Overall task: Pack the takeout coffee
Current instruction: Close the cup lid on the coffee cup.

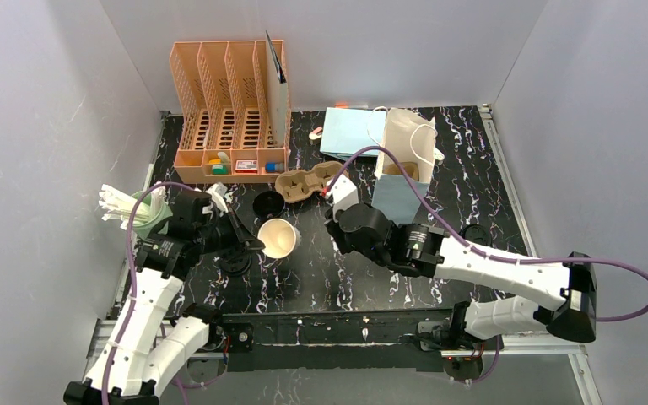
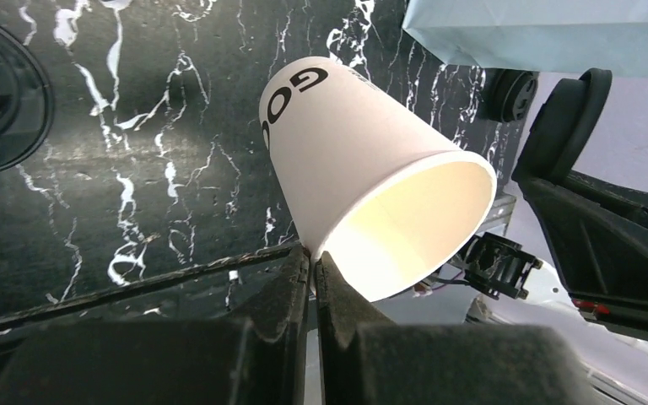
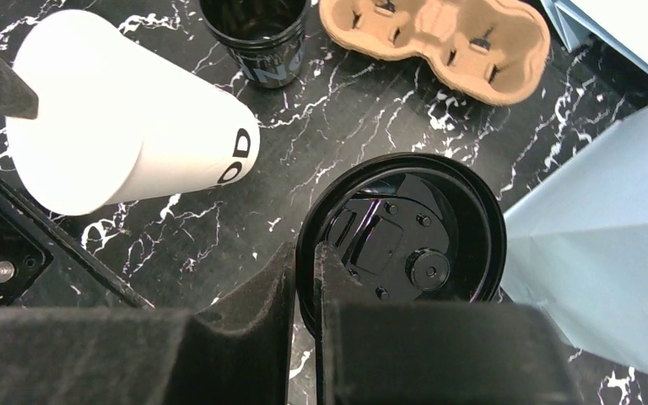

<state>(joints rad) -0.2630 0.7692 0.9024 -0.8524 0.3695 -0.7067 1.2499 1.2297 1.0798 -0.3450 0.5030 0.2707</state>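
Observation:
Of the takeout coffee, a white paper cup (image 2: 371,169) hangs tilted over the table, mouth toward the near edge. My left gripper (image 2: 312,257) is shut on its rim, one finger inside and one outside; from above the cup (image 1: 278,238) sits mid-table by that gripper (image 1: 257,245). My right gripper (image 3: 304,253) is shut on the edge of a round black lid (image 3: 405,245), held underside up, just right of the cup (image 3: 118,143). From above, the right gripper (image 1: 332,221) is near the centre. An open black cup (image 1: 268,204) stands upright behind the white one.
A brown two-cup pulp carrier (image 1: 304,183) lies behind the black cup. A light-blue paper bag (image 1: 401,164) stands open at back right, another (image 1: 350,131) flat behind it. A second black lid (image 1: 236,263) lies by the left arm. An orange organiser (image 1: 228,118) is at back left.

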